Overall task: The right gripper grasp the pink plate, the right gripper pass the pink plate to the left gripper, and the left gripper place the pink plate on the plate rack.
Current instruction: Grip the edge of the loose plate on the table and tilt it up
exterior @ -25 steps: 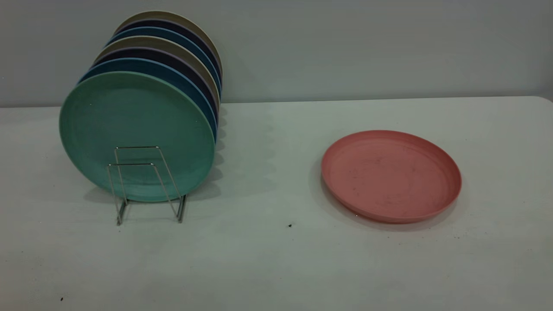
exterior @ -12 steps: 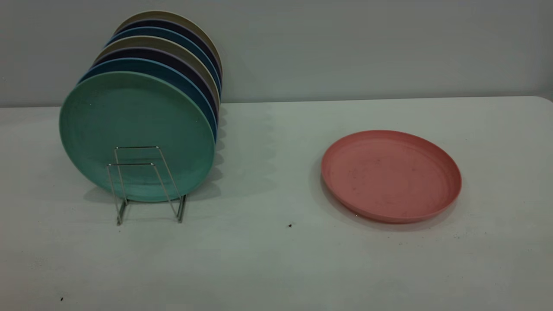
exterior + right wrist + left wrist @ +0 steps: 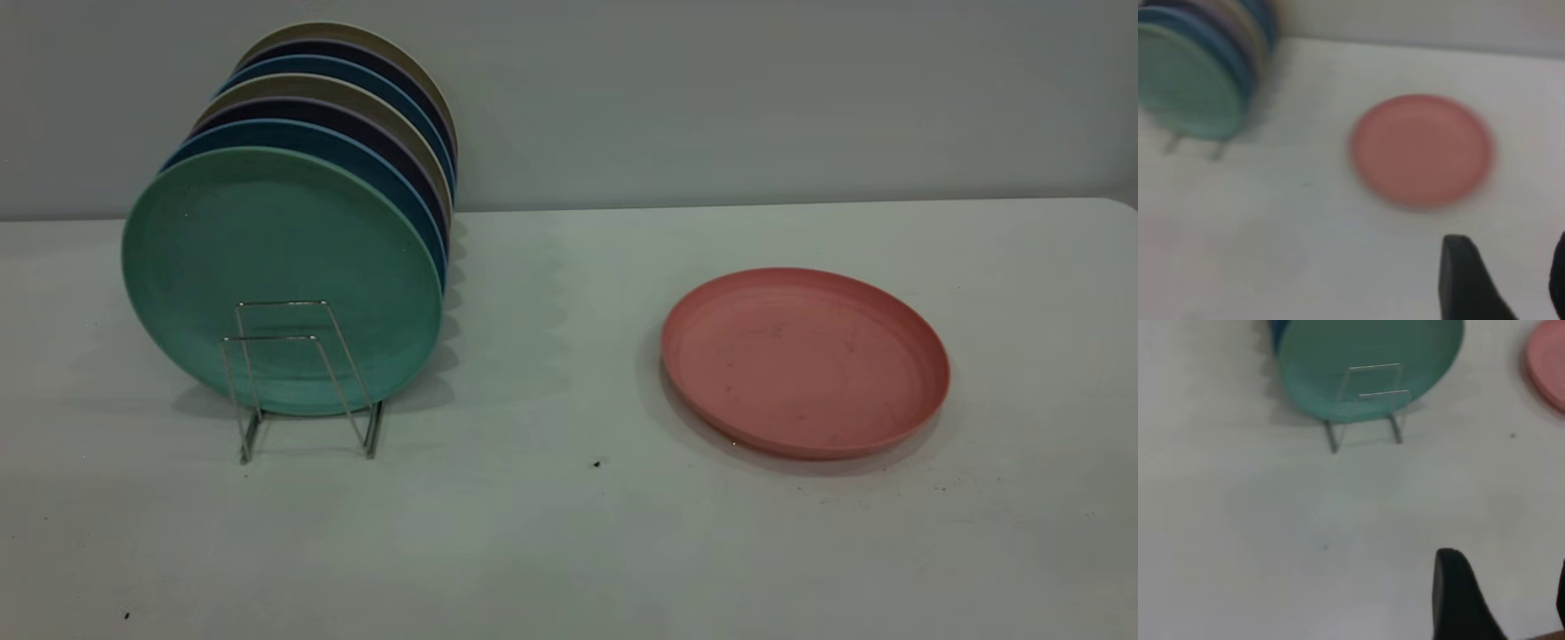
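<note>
The pink plate (image 3: 805,360) lies flat on the white table (image 3: 551,533), well to the right of the plate rack (image 3: 298,378); the rack holds a green plate (image 3: 280,276) in front of blue, dark and beige ones; the left gripper (image 3: 1501,597) and right gripper (image 3: 1505,280) hover above the table, jaws spread, touching nothing.

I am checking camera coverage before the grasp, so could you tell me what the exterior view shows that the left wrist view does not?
Only the exterior view shows the whole pink plate lying flat on the table, and the full row of plates behind the green plate. Only the left wrist view shows the left gripper, fingers apart, above bare table. Both show the green plate standing in the plate rack.
</note>
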`<state>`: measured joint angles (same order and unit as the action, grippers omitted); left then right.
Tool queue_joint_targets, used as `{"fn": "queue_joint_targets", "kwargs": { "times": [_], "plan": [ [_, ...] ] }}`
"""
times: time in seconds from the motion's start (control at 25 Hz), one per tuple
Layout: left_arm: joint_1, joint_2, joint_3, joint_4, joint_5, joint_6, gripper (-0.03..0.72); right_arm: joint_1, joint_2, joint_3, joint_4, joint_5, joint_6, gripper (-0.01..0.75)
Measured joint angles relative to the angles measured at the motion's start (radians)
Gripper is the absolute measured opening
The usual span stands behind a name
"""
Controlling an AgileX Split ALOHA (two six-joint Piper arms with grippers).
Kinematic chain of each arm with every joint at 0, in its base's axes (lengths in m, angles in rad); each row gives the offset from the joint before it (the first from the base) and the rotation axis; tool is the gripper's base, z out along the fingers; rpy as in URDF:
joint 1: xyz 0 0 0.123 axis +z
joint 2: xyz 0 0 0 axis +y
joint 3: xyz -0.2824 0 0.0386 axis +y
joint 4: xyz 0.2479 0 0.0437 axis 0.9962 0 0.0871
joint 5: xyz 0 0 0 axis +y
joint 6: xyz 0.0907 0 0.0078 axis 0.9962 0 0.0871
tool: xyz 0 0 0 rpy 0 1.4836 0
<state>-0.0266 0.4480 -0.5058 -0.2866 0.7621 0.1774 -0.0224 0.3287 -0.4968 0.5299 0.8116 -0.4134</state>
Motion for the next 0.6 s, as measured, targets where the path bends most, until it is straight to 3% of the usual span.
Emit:
{"fn": "queue_joint_targets", "kwargs": {
  "times": [0.32, 0.6],
  "plan": [
    [0.000, 0.279, 0.000, -0.381, -0.199, 0.315, 0.471, 0.000, 0.512, 0.000, 0.454, -0.145, -0.451, 0.365],
    [0.000, 0.497, 0.000, -0.711, -0.231, 0.597, 0.472, 0.000, 0.968, -0.087, 0.808, -0.167, -0.845, 0.365]
  ]
}}
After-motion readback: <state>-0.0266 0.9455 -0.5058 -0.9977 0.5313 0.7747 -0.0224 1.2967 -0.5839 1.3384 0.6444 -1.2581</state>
